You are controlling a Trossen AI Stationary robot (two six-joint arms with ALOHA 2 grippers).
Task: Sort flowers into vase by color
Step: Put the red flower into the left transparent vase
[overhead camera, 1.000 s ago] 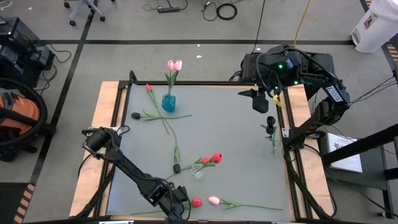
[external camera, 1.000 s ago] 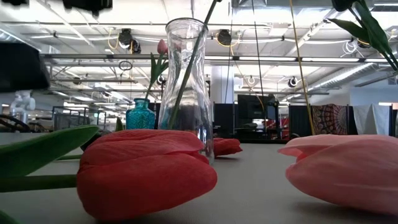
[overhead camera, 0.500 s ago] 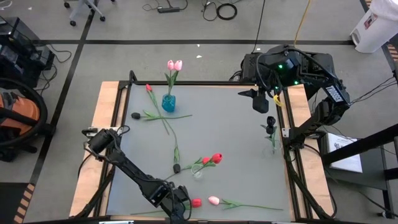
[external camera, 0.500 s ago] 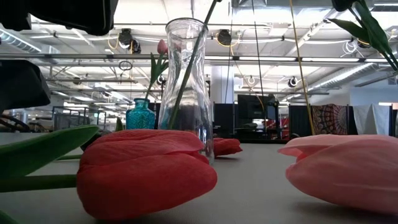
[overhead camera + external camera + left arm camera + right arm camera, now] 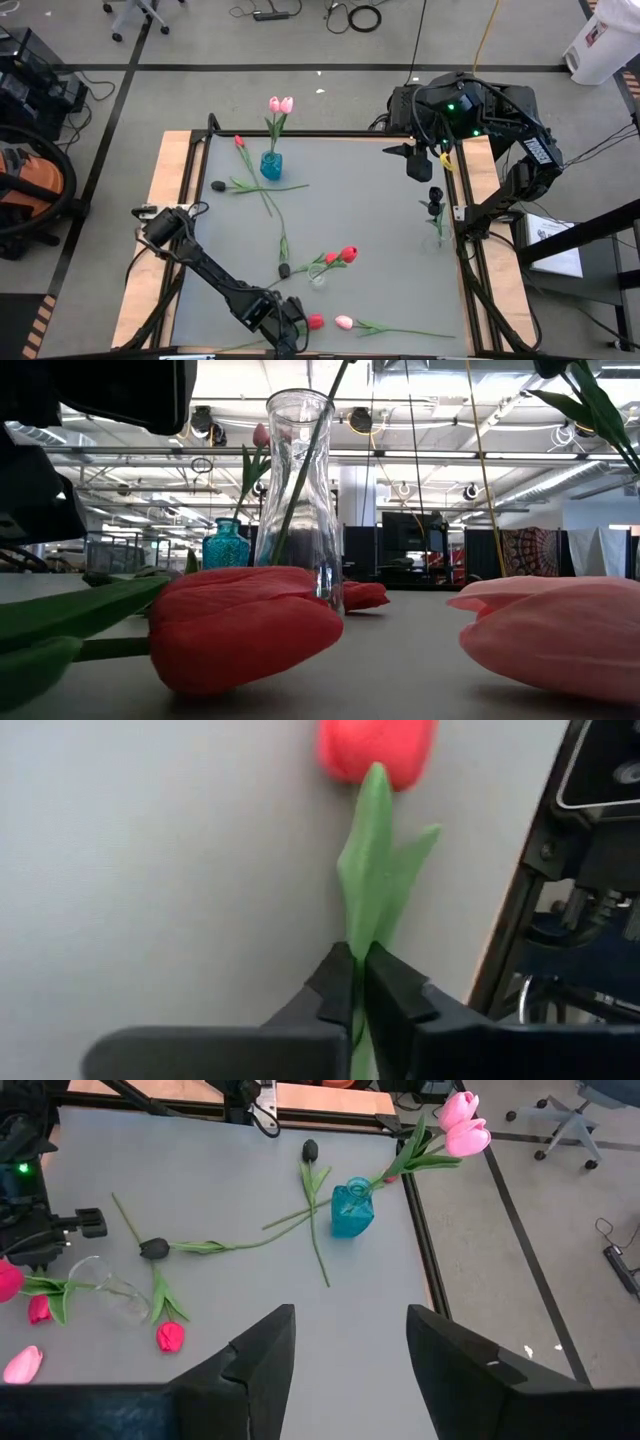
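Left gripper (image 5: 352, 982) pinches red tulip (image 5: 377, 750) by stem, jaws clenched; bud lies ahead of jaws; thin stem may slip out on lift; right gripper (image 5: 347, 1342) released, waits apart.

1. Bright, even light all over the table (image 5: 380, 230) from above. Barely any shadows, just faint soft ones under the stems.
2. Down at table height, looking straight into rows of ceiling lights (image 5: 430, 385), pretty blown out up top.
3. Same shot: red tulip (image 5: 245, 625) and pink tulip (image 5: 550, 635) up close are soft and smeared, while the glass vase (image 5: 300, 490) behind is sharper, with small highlights along its rim and sides.
4. Dark blurry blob in the upper left corner there, totally out of focus.
5. Left wrist shot is mushy: red bud, leaf and fingers (image 5: 335, 985) all soft-edged.
6. Right wrist shot is clear further out, fuzzy on its own fingers (image 5: 265, 1360).
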